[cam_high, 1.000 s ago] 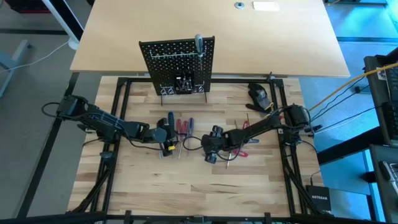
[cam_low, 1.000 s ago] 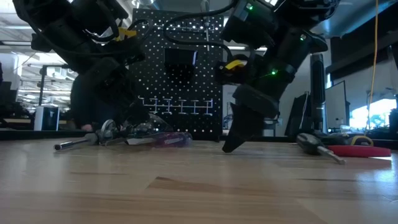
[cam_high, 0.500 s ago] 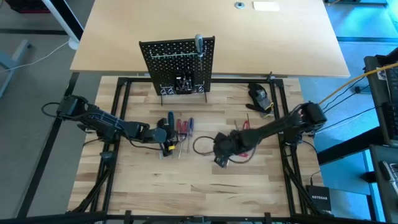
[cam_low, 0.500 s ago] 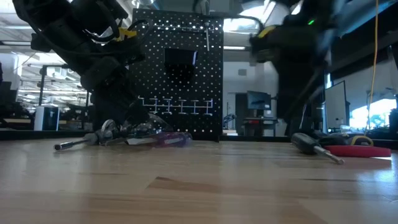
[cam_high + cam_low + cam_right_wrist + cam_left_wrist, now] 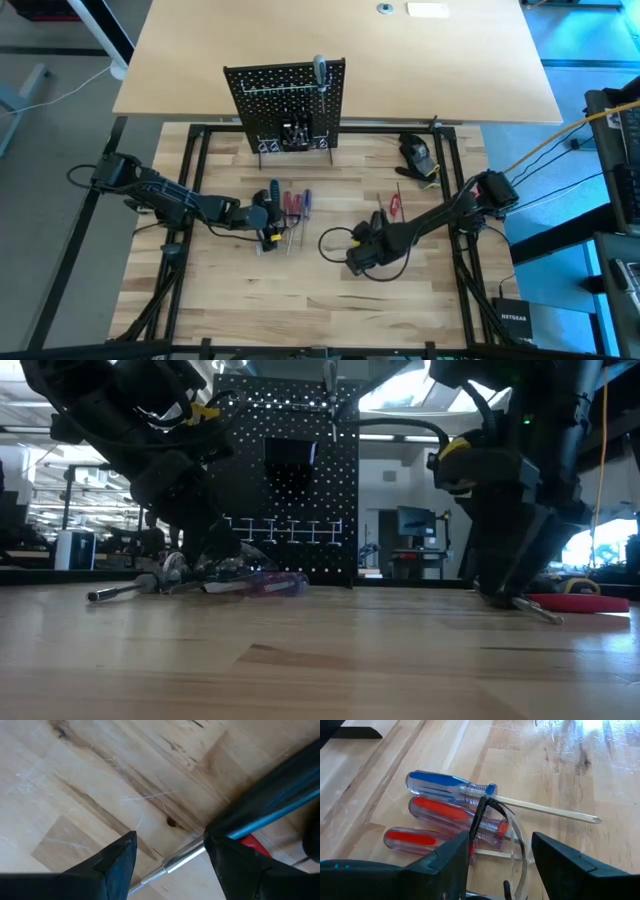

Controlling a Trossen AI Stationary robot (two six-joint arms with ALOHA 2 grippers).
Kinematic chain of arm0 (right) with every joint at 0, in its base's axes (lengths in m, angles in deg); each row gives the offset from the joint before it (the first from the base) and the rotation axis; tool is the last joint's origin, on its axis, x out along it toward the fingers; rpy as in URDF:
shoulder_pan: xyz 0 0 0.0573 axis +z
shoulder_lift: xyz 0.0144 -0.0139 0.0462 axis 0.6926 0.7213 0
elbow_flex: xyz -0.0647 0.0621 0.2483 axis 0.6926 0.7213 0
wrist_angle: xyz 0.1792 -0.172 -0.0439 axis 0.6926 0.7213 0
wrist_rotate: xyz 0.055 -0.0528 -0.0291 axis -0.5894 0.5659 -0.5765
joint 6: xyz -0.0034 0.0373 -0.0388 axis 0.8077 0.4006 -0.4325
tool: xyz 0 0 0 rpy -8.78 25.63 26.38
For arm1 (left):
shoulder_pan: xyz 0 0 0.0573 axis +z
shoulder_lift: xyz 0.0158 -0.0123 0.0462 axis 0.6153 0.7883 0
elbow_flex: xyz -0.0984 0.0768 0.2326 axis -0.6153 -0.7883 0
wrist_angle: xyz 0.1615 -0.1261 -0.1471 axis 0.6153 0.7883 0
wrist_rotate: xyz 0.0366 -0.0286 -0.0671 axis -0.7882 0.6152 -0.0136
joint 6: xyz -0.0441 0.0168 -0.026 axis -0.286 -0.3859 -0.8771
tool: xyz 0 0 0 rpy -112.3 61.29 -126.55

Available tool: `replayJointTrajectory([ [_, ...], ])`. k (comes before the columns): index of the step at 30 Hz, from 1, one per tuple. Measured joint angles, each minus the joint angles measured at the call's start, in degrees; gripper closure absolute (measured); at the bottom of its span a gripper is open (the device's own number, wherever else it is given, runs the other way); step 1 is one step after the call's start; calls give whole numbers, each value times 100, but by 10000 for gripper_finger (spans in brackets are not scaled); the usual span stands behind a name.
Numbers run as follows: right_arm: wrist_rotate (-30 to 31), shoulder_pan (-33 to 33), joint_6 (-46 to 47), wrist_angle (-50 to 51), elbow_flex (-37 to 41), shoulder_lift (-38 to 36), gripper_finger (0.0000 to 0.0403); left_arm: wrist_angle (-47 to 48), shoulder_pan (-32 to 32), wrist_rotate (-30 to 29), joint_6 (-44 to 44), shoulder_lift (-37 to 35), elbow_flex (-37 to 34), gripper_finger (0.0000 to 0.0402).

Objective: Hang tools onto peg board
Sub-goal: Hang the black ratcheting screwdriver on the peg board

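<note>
On the peg board (image 5: 287,100) one tool (image 5: 319,71) hangs; most tools (image 5: 290,207) lie before it. Both the left gripper (image 5: 268,221) and right gripper (image 5: 357,254) stand open, empty.

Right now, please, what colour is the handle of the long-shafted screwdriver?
Blue screwdriver handle; clearest in the left wrist view.

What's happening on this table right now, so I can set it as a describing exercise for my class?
Two robot arms work over tools lying on a wooden table in front of a standing peg board. The left gripper hangs, fingers open, above a blue-handled screwdriver and two red-handled screwdrivers. The right gripper, also open, sits low over a silver shaft. Neither holds a tool.
</note>
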Motion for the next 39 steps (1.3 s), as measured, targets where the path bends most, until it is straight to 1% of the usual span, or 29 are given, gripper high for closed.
replayJointTrajectory([
  [6, 25, -2, -8, 46, 7, -50, 160, 0, 0, 2, -11, 0, 0, 194],
  [10, -49, -2, 19, 646, -229, -99, 160, 0, 0, 2, -28, 0, 0, 194],
  [12, -200, 8, 68, 873, -347, -112, 160, 2, 0, 2, -31, 0, 0, 194],
  [14, -336, 45, 145, 916, -349, -115, 160, 2, 0, 2, -31, 0, 0, 194],
  [18, -293, 130, 298, 975, -348, -114, 160, 4, 0, 2, -42, 0, 0, 194],
  [22, -292, 176, 534, 1291, -346, -114, 160, 5, 0, 2, -44, -2, 0, 194],
  [25, -327, 199, 595, 1135, -235, -114, 160, 4, 0, 0, -44, -2, 0, 194],
  [29, -551, 201, 596, 473, -23, -69, 160, 2, 0, 1, -44, -2, 0, 194],
  [36, -610, 190, 584, 436, 120, 135, 161, 6, 0, 0, -42, -2, 0, 194],
  [39, -559, 190, 570, 398, 122, 132, 174, 7, 0, 0, -42, -2, 0, 194],
])
